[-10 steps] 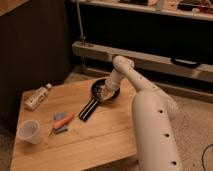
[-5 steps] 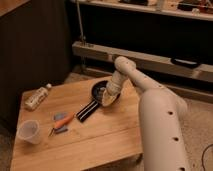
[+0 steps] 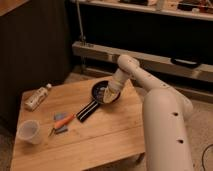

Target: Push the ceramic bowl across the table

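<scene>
table (image 3: pixel 107 132): low, pale plank top; the widest bare stretch is the near right part.
arm (image 3: pixel 162 125): white, rises from the near right, bends at the elbow and slopes down to the far right corner, a reach that judges as set for shoving, not lifting.
ceramic bowl (image 3: pixel 98 89): dark, upright, at the table's far right corner, close to the far and right edges; room to travel lies only nearward or leftward.
gripper (image 3: pixel 109 95): clenched, grasping nothing, tip down inside the bowl's right part.
black bar (image 3: pixel 87 111): just beside the bowl, near-left; likely obstacle on a diagonal push.
bottle (image 3: pixel 36 97): lying at the far left edge.
plastic cup (image 3: pixel 29 131): upright, near left, well apart.
orange tool (image 3: pixel 63 121): mid-left.
</scene>
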`<state>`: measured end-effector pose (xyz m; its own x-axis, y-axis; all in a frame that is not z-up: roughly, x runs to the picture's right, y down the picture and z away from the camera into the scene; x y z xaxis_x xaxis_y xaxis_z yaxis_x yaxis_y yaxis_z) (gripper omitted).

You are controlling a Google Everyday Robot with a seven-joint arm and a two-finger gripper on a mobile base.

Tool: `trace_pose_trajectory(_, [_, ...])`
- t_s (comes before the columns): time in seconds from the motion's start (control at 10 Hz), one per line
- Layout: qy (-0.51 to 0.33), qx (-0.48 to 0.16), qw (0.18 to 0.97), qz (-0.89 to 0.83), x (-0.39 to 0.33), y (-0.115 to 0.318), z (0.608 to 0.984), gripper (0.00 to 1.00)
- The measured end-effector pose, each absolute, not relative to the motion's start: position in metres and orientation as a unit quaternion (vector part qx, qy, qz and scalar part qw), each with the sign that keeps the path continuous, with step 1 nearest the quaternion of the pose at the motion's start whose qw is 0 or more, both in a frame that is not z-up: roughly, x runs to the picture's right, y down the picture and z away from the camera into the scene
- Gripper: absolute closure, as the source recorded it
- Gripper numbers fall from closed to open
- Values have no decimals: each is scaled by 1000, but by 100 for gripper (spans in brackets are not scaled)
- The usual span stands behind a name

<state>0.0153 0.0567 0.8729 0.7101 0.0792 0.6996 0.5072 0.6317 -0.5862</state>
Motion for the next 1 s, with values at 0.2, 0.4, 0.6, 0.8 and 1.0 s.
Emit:
trace_pose_trajectory(0.2, [-356,-377,846,-123,19,39,885,100])
trace_pose_trajectory(0.4, [-354,-341,863,-113,25,36,906,100])
trace_pose_trajectory(0.6, [-349,-327,871,-110,24,47,925,100])
trace_pose_trajectory(0.8, [-347,-325,873,-107,20,55,938,100])
trace_pose_trajectory(1.0, [-346,-326,874,-103,20,57,941,100])
